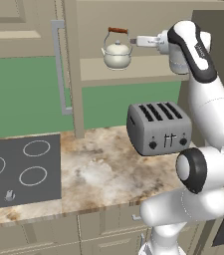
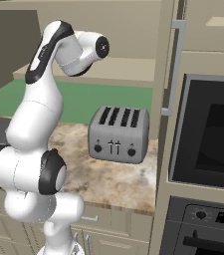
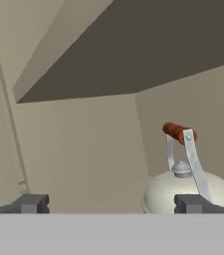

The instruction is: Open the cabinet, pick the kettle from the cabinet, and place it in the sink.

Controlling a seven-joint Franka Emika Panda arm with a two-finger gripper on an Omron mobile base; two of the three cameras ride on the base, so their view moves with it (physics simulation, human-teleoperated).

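The cabinet (image 1: 148,67) stands open, its two doors swung out, one on each side, with the silver bar handles on their outer faces. On its shelf sits the cream-white kettle (image 1: 117,54), upright, with a reddish-brown handle bar on top. My gripper (image 1: 139,41) is at shelf height just right of the kettle's handle, pointing at it and not touching. In the hand view the fingers (image 3: 31,203) stand wide open with nothing between them, and the kettle (image 3: 188,187) lies low and right, behind the right tip. The sink is out of view.
A grey toaster (image 1: 158,127) (image 2: 117,133) stands on the marble counter (image 1: 103,169) below the shelf. The black cooktop (image 1: 19,169) lies at the left. A built-in oven (image 2: 208,134) fills the tall unit at the right, beside the cabinet door edge (image 2: 175,64).
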